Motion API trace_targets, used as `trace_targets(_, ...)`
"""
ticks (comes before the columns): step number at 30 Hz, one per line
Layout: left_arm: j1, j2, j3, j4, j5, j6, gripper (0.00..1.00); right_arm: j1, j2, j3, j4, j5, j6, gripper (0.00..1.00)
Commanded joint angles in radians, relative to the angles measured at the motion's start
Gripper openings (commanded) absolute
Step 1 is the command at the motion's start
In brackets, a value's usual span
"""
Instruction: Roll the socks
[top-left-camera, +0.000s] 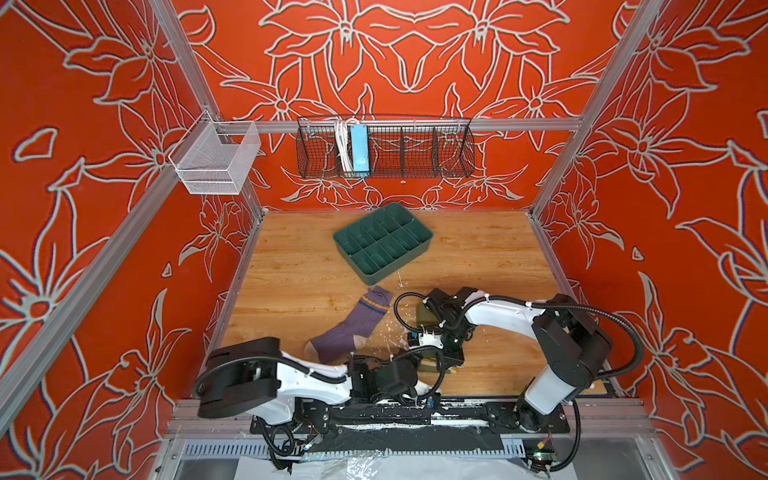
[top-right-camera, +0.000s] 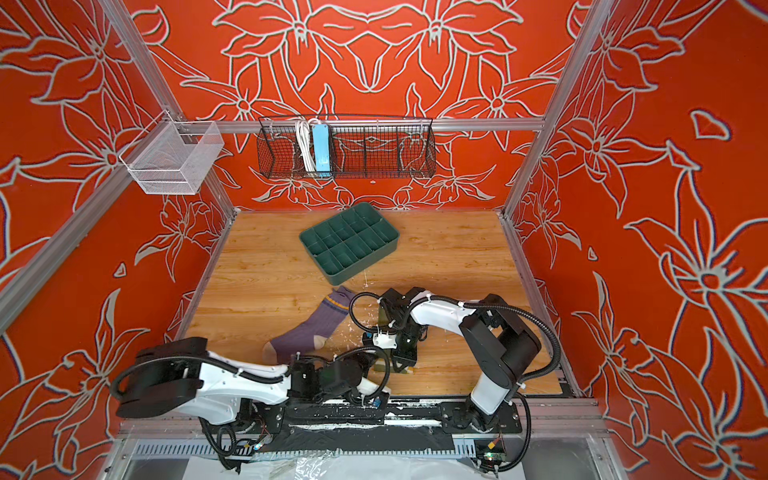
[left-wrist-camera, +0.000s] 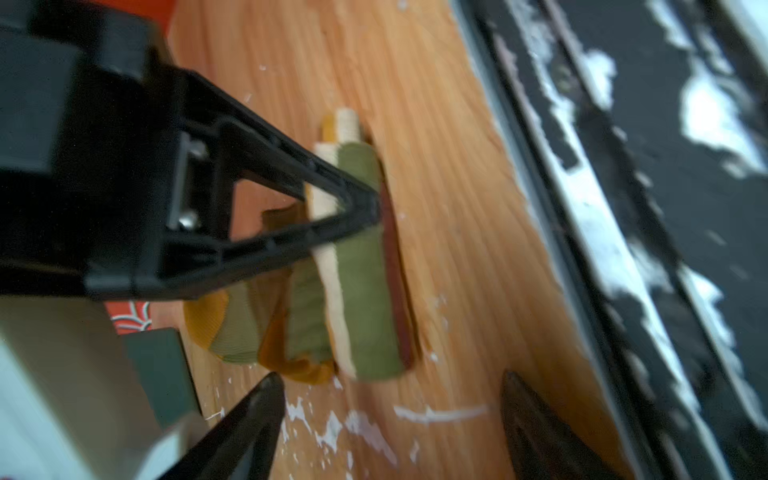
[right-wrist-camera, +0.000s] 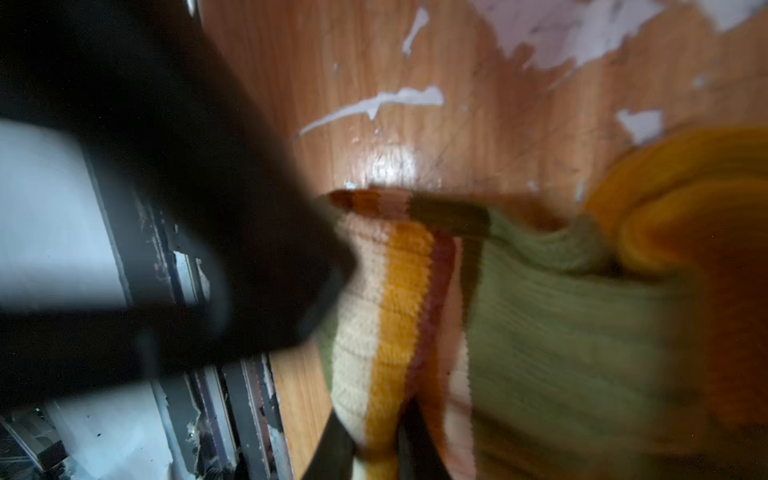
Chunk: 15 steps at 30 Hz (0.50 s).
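Observation:
The olive green sock (left-wrist-camera: 361, 266), with cream, orange and brown stripes, lies partly rolled on the wooden table near its front edge. My right gripper (right-wrist-camera: 374, 436) is shut on its striped cuff (right-wrist-camera: 386, 316). In the left wrist view one of the right gripper's black fingers (left-wrist-camera: 353, 195) comes down on the roll. My left gripper (left-wrist-camera: 390, 384) is open just short of the roll's end, with only bare wood between its fingertips. The purple sock (top-left-camera: 349, 328) (top-right-camera: 307, 328) lies flat and untouched to the left of both grippers. In both top views the arms hide most of the green sock (top-left-camera: 428, 365).
A green divided tray (top-left-camera: 395, 266) (top-right-camera: 361, 266) sits further back on the table. A black wire basket (top-left-camera: 415, 149) holding a blue power strip (top-left-camera: 358, 147) hangs on the back rail, and a white mesh basket (top-left-camera: 216, 160) at the left. The black base rail (left-wrist-camera: 623, 208) runs close by the sock.

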Motion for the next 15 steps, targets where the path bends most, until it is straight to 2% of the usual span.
trace_targets(1, -0.004, 0.114, 0.040, 0.221, -0.124, -0.106, 0.82, 0.000, 0.047, 0.002, 0.035, 0.009, -0.021, 0.00)
trace_targets(3, -0.004, 0.176, 0.071, 0.246, -0.210, -0.133, 0.82, -0.001, 0.048, 0.005, 0.032, 0.008, -0.023, 0.00)
trace_targets(5, -0.001, 0.217, 0.085, 0.252, -0.237, -0.138, 0.80, -0.003, 0.047, 0.005, 0.030, 0.008, -0.022, 0.00)
trace_targets(15, 0.000, 0.275, 0.056, 0.157, -0.200, -0.205, 0.52, -0.010, 0.001, 0.005, 0.028, 0.015, -0.026, 0.00)
